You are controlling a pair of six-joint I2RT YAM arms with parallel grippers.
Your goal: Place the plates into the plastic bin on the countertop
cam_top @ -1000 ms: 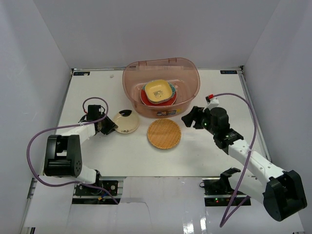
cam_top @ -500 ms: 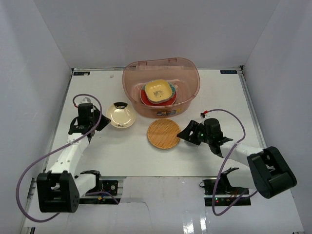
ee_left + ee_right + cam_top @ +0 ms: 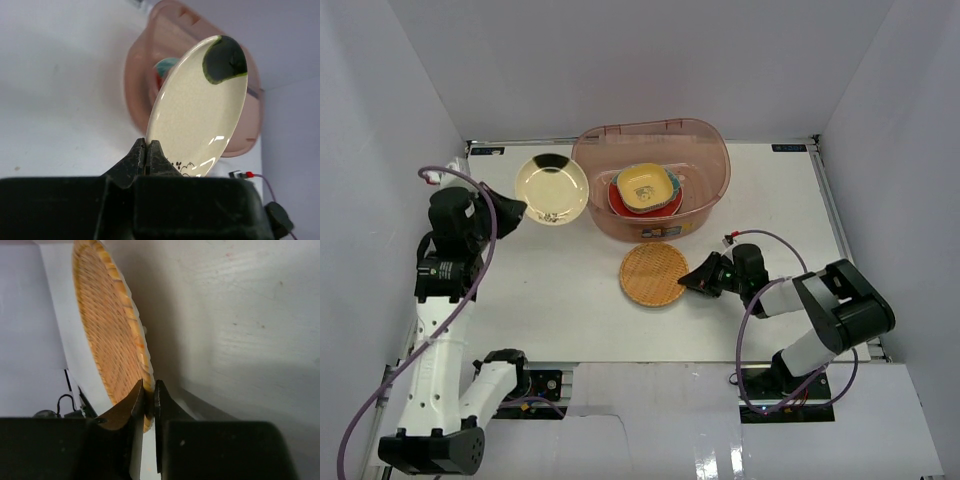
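Pinching the rim of the cream round plate (image 3: pixel 200 115), my left gripper (image 3: pixel 146 150) has its fingers shut tight on the edge nearest the wrist. The plate hangs tilted in the air above the countertop (image 3: pixel 550 290), just left of the plastic bin (image 3: pixel 710 190). My right gripper (image 3: pixel 148 390) is narrowed onto the right-hand rim of the orange woven plate (image 3: pixel 110 330), which sits low on the countertop just in front of the bin. Whether that edge is raised off the surface I can't quite tell. Inside the bin, a yellow squarish plate (image 3: pixel 644 185) tops a red plate (image 3: pixel 615 195).
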